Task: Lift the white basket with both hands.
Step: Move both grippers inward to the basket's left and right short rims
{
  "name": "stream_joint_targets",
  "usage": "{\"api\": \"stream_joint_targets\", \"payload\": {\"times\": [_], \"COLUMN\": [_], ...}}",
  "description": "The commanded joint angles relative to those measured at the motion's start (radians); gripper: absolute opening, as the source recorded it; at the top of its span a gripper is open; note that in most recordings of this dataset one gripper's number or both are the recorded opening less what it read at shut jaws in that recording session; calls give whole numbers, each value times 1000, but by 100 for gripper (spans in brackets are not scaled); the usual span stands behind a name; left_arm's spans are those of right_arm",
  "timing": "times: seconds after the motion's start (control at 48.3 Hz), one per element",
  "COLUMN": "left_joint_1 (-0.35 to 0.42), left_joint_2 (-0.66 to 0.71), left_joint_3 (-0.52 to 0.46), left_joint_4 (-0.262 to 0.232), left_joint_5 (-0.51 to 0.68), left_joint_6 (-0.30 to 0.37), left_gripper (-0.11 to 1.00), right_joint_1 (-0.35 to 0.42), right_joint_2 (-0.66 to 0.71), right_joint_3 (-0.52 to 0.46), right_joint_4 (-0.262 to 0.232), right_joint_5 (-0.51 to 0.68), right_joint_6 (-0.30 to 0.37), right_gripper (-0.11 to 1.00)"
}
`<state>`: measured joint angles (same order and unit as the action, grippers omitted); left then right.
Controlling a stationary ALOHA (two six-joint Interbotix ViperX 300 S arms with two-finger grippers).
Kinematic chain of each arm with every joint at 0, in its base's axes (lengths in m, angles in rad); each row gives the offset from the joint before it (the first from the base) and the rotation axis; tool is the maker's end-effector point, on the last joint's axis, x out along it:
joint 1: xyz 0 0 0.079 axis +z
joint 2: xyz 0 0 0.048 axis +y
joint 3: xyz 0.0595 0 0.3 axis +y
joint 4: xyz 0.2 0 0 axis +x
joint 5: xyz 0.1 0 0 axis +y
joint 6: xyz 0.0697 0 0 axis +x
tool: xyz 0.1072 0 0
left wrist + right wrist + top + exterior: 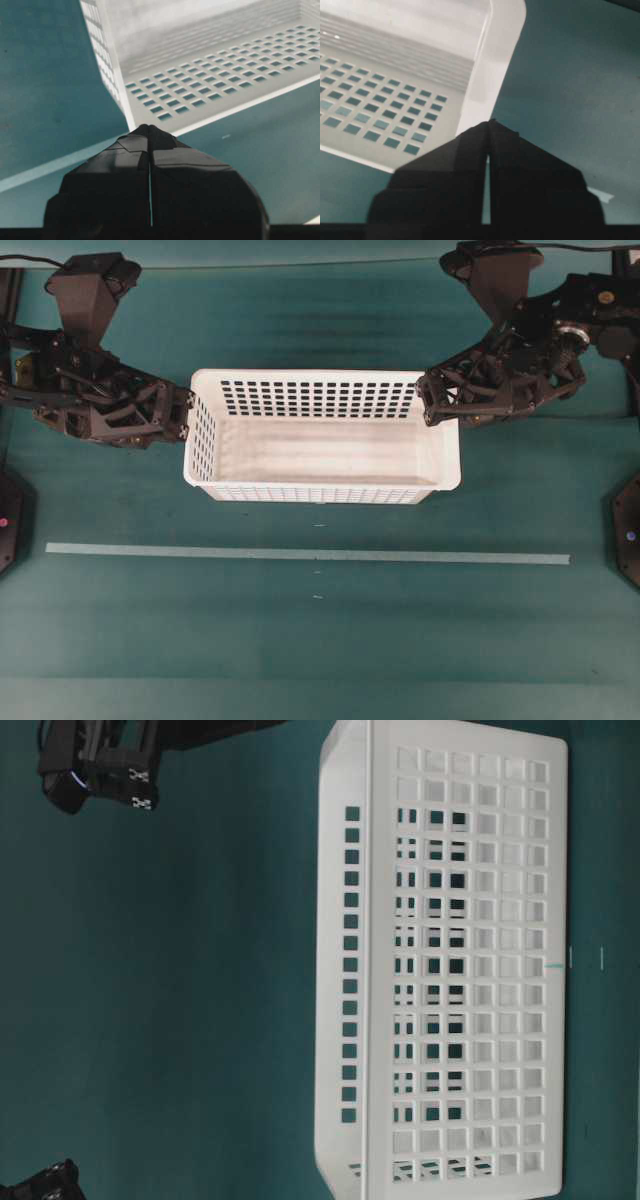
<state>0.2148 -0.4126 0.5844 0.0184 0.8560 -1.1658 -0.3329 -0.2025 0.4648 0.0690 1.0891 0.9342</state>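
Observation:
The white basket (320,494) stands on the teal table between both hands, its long side toward the front and nothing in it. My left gripper (187,410) is at the basket's left short rim, shut, its tips pressed together with nothing between them. In the left wrist view these tips (149,127) point at a basket (220,105) corner. My right gripper (428,405) overlaps the back right corner of the rim. Its tips (490,122) meet just before the basket's (495,65) short rim, leaving only a thin slit behind them. Neither grips the rim.
A pale tape strip (300,554) runs across the table in front of the basket. Black arm bases (10,520) (628,540) sit at both side edges. The table-level view is turned sideways; the basket (380,970) fills it, with black arm parts (100,780) in two corners.

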Motion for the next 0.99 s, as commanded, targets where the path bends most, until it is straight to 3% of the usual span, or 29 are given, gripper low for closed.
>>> {"api": "stream_joint_targets", "payload": {"times": [0.0, 0.145, 0.249, 0.332, 0.414, 0.518, 0.601, 0.974], "left_joint_1": [2, 2, 3, 3, 2, 3, 3, 37], "left_joint_2": [-12, -14, -18, -31, -41, -38, -25, 66], "left_joint_3": [-15, -6, 6, 15, 31, 38, 38, 43], "left_joint_4": [3, 3, 3, 3, 3, 3, 3, 3], "left_joint_5": [-2, -6, -6, -17, -44, -77, -97, -137], "left_joint_6": [0, 2, 5, 3, -5, -8, -8, -8], "left_gripper": [-2, 3, 12, 28, 51, 81, 96, 95], "right_joint_1": [-2, -6, -11, -11, -11, -11, -11, -11], "right_joint_2": [-5, -5, 2, 9, 17, 26, 35, 80], "right_joint_3": [3, 12, 12, 15, 23, 32, 35, 54], "right_joint_4": [-3, -2, -2, -3, -3, -3, -3, -3], "right_joint_5": [-15, -38, -52, -60, -75, -106, -115, -161], "right_joint_6": [2, 20, 54, 81, 103, 126, 144, 161], "right_gripper": [12, 35, 64, 84, 97, 97, 97, 97]}}
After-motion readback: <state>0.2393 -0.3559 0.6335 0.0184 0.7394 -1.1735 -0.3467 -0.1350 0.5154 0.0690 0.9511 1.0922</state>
